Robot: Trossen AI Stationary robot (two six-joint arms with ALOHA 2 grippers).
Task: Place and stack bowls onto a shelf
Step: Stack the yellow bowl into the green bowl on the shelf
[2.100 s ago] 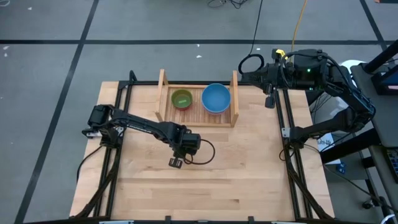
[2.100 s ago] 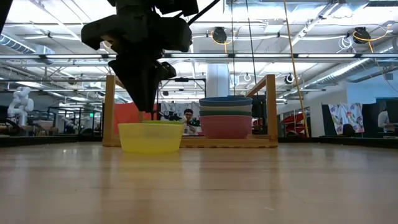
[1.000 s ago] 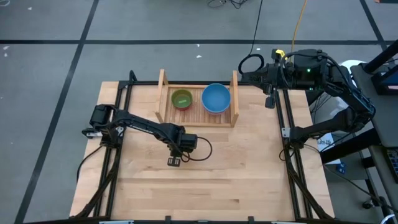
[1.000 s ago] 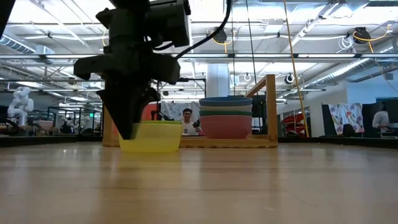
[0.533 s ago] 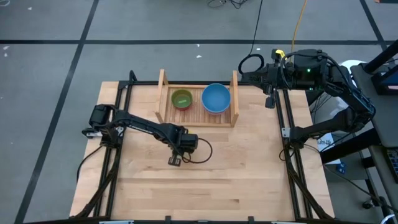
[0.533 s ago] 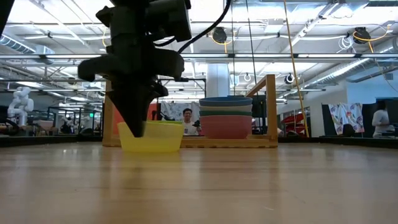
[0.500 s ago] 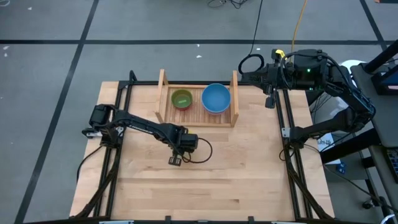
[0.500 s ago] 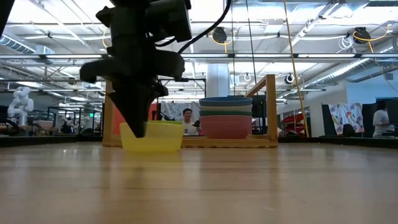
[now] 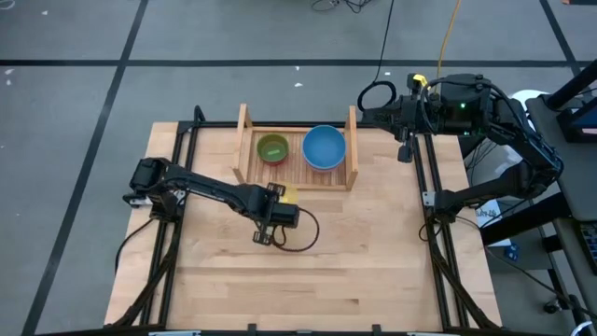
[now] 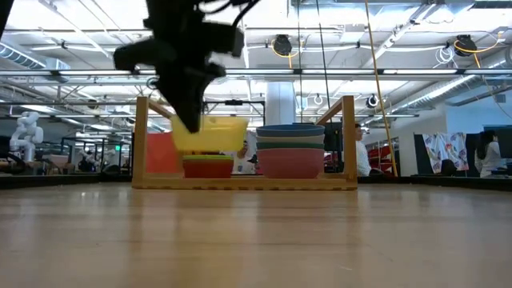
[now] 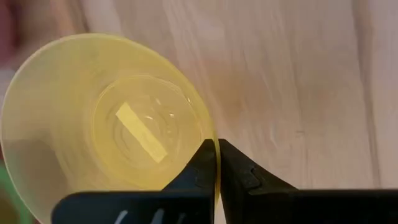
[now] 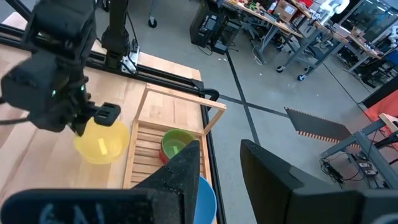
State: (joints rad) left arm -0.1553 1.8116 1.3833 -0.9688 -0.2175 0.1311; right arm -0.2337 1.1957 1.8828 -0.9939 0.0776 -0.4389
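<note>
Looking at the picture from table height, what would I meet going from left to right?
Shelf's left upright board → left end effector gripping the lifted yellow bowl → stack of bowls, blue on top → shelf's right upright board.

On the table [image 9: 373,271], the left hand [image 9: 276,198] carries a yellow bowl [image 9: 288,195] just before the shelf [image 9: 297,173], where a green-lined bowl [image 9: 272,147] and blue bowl [image 9: 324,147] sit.
</note>
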